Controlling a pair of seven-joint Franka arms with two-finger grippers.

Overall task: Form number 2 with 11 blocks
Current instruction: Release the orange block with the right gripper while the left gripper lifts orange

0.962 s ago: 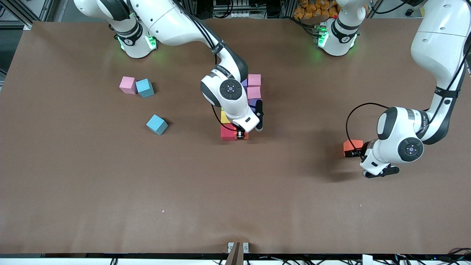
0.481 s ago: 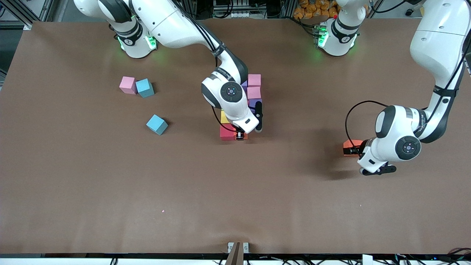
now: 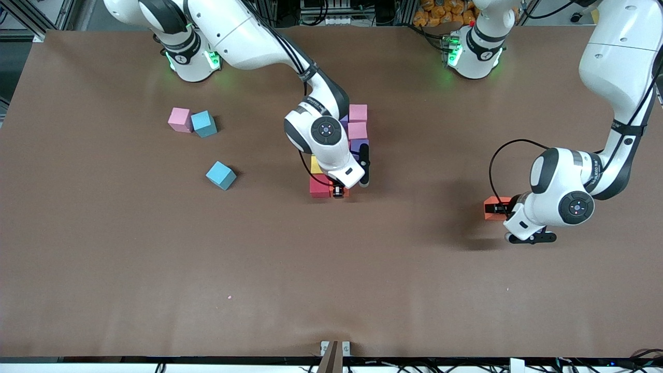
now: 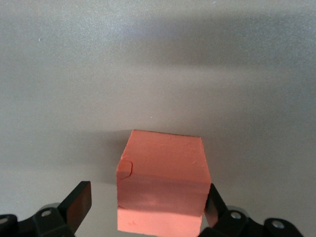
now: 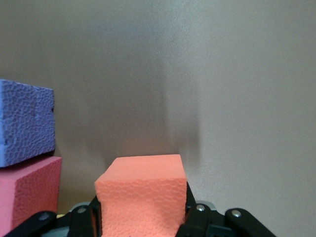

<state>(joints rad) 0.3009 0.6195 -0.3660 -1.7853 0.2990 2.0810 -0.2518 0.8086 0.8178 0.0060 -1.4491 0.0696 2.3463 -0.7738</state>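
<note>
Mid-table, my right gripper (image 3: 339, 191) is shut on an orange block (image 5: 140, 195), level with a red block (image 3: 320, 186) right beside it at the near end of the cluster. The cluster also shows a yellow block (image 3: 315, 165), a purple block (image 3: 359, 145) and two pink blocks (image 3: 358, 112), partly hidden under the right arm. Toward the left arm's end, a second orange block (image 3: 491, 207) sits on the table. My left gripper (image 3: 501, 209) is open astride this block (image 4: 163, 185), one finger (image 4: 79, 205) standing clear of it.
A loose pink block (image 3: 179, 119) touches a light-blue cube (image 3: 203, 123) toward the right arm's end. Another light-blue cube (image 3: 221, 175) lies nearer the camera. The brown table (image 3: 331, 269) is bare along its near half.
My left hand has shifted slightly around the orange block, which stays on the table. The right arm has barely moved and keeps its grip.
</note>
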